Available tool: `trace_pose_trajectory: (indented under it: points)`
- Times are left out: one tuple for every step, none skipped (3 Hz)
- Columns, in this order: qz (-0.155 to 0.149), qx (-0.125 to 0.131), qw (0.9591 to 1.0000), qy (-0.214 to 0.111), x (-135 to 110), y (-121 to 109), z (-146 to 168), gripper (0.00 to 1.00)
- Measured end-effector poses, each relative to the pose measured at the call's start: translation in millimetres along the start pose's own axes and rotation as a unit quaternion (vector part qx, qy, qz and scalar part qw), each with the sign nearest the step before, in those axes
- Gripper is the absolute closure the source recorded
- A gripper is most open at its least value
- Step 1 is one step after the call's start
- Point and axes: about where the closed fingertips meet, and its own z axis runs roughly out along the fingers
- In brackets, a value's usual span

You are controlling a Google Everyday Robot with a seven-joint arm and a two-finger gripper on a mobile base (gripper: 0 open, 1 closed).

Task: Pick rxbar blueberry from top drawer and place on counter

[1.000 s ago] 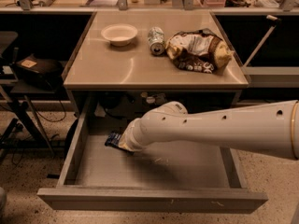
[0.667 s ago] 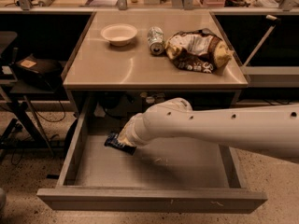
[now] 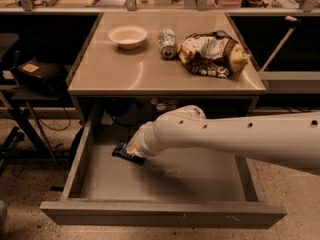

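Speckled terrazzo-like floor [image 3: 30,199], dark shelving behind, a black boxy item [image 3: 37,74] on a stand at the left. Tan-beige tabletop [image 3: 150,71] is rectangular, smooth and glossy, with grey metal edging. On it are a round shallow white bowl [image 3: 128,35] at back left, a small metal can [image 3: 167,43] lying on its side just right of the bowl, and a crumpled brown-and-white chip bag [image 3: 212,54] at right, near the can but apart from it. Below the tabletop the top drawer [image 3: 160,214] is pulled fully out: wide, shallow, grey metal, with a flat front panel and a plain matte floor. The smooth white tubular arm [image 3: 240,136], with small dark holes along it, comes in from the right and bends down into the drawer. The end effector [image 3: 134,151] sits at the drawer's back left, right at the rxbar blueberry [image 3: 123,151]. The bar is small and flat in a dark navy wrapper, and both its ends poke out past the wrist. How far the end effector is spread cannot be told, since the wrist hides it. Versus a second ago, the arm's elbow sits slightly higher and further right, while the bar and end effector are in nearly the same spot in the drawer. The tabletop items are unchanged.
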Motion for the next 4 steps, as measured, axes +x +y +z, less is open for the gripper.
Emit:
trace_pose_trajectory:
  points:
    - [0.000,0.000,1.0000,0.000,0.0,0.0,0.0,0.35]
    - [0.000,0.000,1.0000,0.000,0.0,0.0,0.0,0.12]
    - [0.000,0.000,1.0000,0.000,0.0,0.0,0.0,0.00]
    - [0.000,0.000,1.0000,0.000,0.0,0.0,0.0,0.00]
